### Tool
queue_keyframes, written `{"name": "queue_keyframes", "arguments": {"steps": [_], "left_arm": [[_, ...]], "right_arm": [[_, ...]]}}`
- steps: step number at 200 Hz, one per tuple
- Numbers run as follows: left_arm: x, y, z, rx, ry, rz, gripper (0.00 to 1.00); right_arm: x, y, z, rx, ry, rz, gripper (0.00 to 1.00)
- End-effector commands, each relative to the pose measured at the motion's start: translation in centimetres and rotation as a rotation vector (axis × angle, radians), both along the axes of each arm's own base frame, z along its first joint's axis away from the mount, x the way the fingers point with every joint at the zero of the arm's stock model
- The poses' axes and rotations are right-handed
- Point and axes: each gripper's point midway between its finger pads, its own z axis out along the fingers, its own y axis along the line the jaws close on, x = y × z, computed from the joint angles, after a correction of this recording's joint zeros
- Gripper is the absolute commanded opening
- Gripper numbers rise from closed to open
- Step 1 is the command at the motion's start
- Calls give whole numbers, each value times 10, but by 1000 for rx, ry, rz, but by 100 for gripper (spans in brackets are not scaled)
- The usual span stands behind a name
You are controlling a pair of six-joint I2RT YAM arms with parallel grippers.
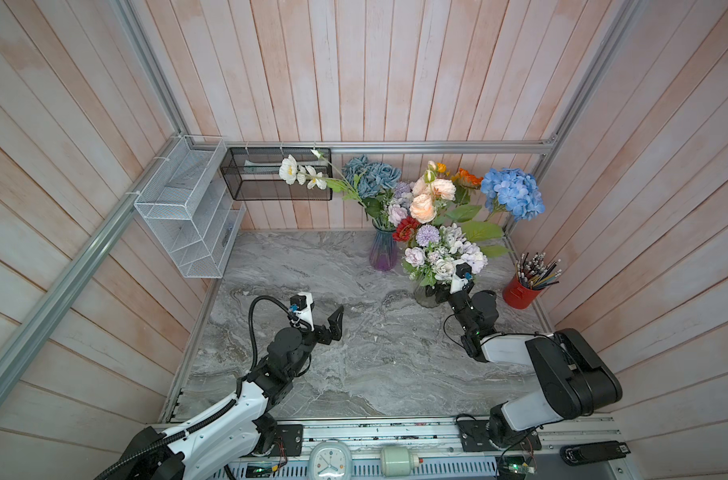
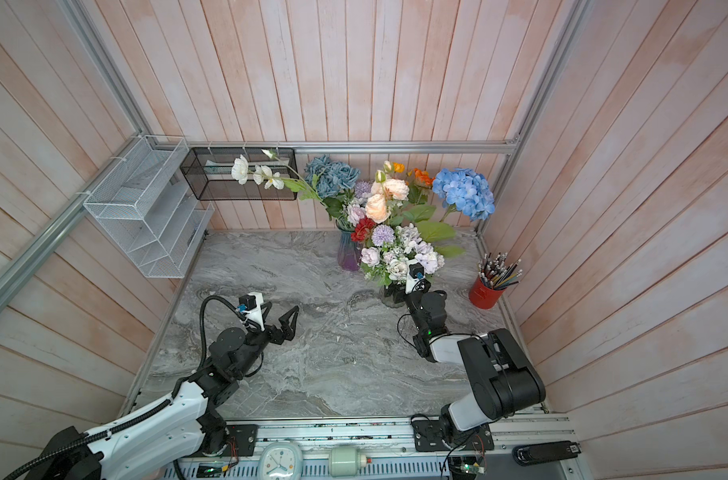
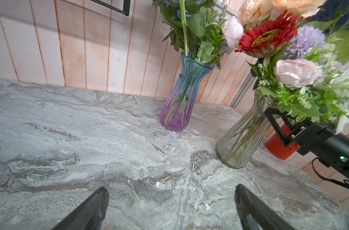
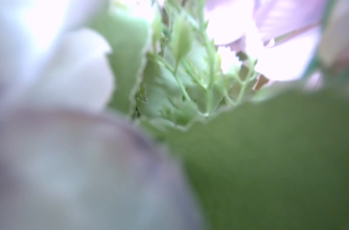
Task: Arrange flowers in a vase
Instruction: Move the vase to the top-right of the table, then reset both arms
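Two vases stand at the back of the marble table. A blue-to-purple ribbed vase (image 1: 383,251) (image 3: 179,99) holds white flowers (image 1: 297,172) and dusty-blue roses (image 1: 370,174). A clear ribbed vase (image 1: 425,296) (image 3: 240,137) carries peach roses (image 1: 430,195), a blue hydrangea (image 1: 514,193), orange, red (image 3: 266,36) and lilac blooms and a pale bunch (image 1: 445,257). My right gripper (image 1: 454,293) sits under that bunch at the clear vase's neck, its fingers apart and their tips hidden by leaves. My left gripper (image 1: 328,318) (image 3: 170,196) hovers open and empty over the mid-left table.
A red cup of pencils (image 1: 520,293) stands right of the clear vase, close to the right arm. A white wire rack (image 1: 187,208) and a black mesh basket (image 1: 277,176) hang on the walls. A clock (image 1: 331,459) lies on the front rail. Blurred leaves fill the right wrist view.
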Motion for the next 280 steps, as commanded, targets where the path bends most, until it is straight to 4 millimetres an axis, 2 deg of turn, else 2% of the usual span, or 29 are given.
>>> {"name": "queue_keyframes", "arguments": {"steps": [1,23,52,96,125,148,172,196,212,231,250,280], "left_arm": [[2,4,19,-20,-53,23,100],[2,7,18,-21,-55,29,100],[2,7,17,-15,-53,28,100],[8,13,16,-6,-43,49,100],[18,29,15,18,-25,96,100],[29,49,17,44,-13,166,100],[40,74,22,69,2,244,100],[47,95,26,99,-9,316,100],[50,109,26,133,-18,382,100],[55,127,24,201,-24,461,100],[61,141,21,261,-28,519,100],[74,161,1,280,7,563,100]], "right_arm": [[-9,7,-17,32,141,31,98],[-20,8,-22,76,224,35,98],[-36,9,-42,115,348,36,98],[-66,8,-53,125,396,32,98],[-82,2,-57,149,421,27,98],[-89,-12,-55,147,408,-26,98],[-94,-40,-48,170,388,-163,98],[-102,-66,-50,171,354,-269,98],[-101,-91,-43,204,309,-367,98],[-96,-109,-27,195,207,-386,98],[-87,-124,-14,112,117,-433,98],[-58,-126,-25,16,141,-396,98]]}}
